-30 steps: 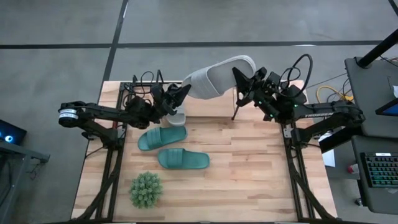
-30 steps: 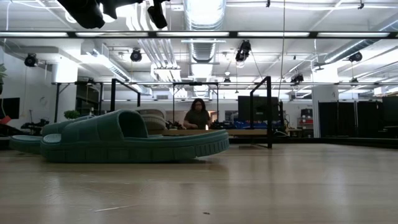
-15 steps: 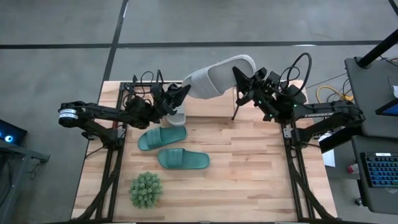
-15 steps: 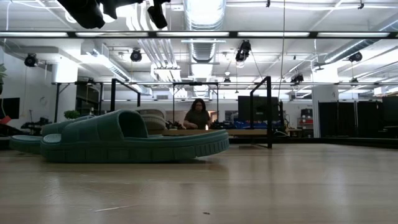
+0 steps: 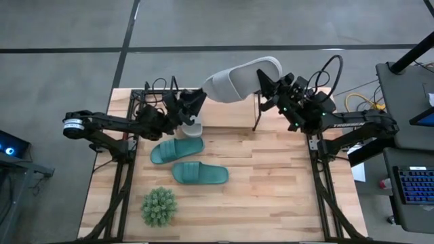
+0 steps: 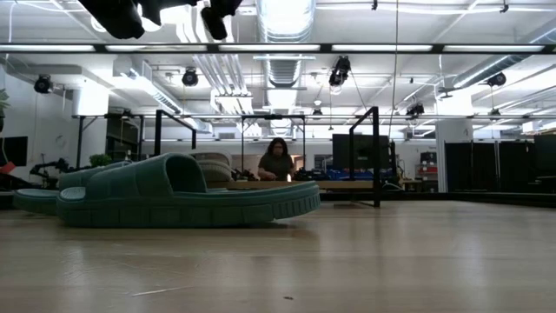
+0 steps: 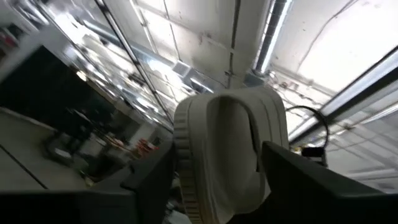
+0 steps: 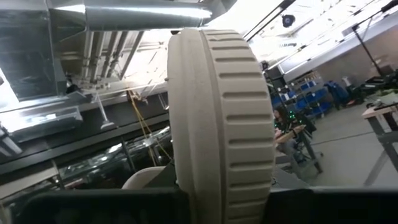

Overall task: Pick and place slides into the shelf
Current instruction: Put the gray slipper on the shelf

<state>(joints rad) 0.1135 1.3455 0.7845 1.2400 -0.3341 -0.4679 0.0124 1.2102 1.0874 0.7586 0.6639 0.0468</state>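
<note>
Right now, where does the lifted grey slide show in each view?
High view: grey slide at top centre, between both arms, over the table's far edge.
Low view: not in it.
Left wrist view: centre, sole edge to the left.
Right wrist view: fills the centre.
Shared landmark: right gripper clamping it.

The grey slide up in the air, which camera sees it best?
The high view: the whole grey slide shows, lifted at the table's back edge. The left wrist view sees its strap and footbed, the right wrist view only its ribbed sole edge. The low view misses it.

A grey concrete floor surrounds the wooden table; ceiling ducts hang in the bright workshop.
</note>
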